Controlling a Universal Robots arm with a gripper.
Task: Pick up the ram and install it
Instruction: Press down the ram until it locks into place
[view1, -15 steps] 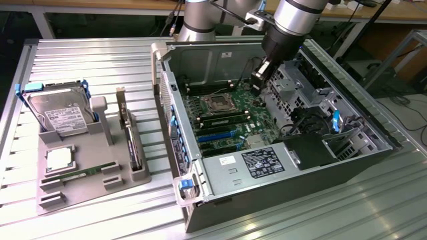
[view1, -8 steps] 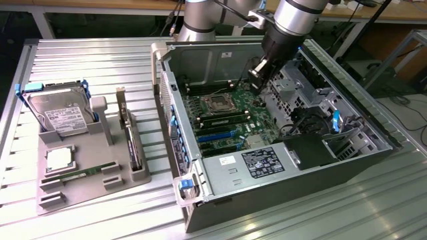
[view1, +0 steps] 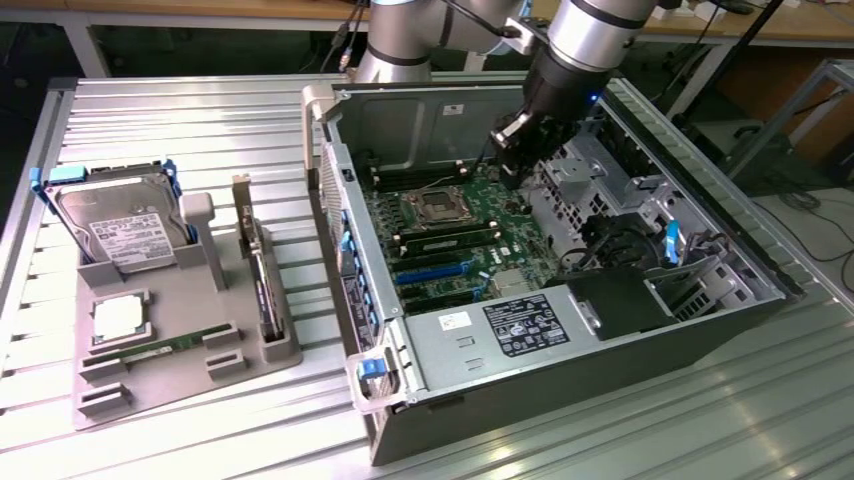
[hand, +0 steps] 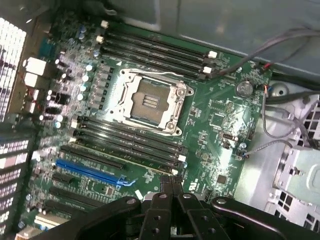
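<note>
Wrist view: motherboard (hand: 210, 125) lower edge hidden behind gripper (hand: 172, 186).

The case walls (view1: 400, 120) and drive cage (view1: 627, 190) hem in the open motherboard (view1: 461, 235); loose cables (hand: 280, 125) crowd one side.

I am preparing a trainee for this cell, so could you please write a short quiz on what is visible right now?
1. True or false: the silver, white-labelled hard drive stands in the grey plastic tray.
2. Where is the black tool? A: above the tray. B: inside the open grey metal computer case, over the green motherboard. C: outside, beside the case.
3. Fill in: the tool's jaws are ___.

Key: 1 true; 2 B; 3 shut.
</note>
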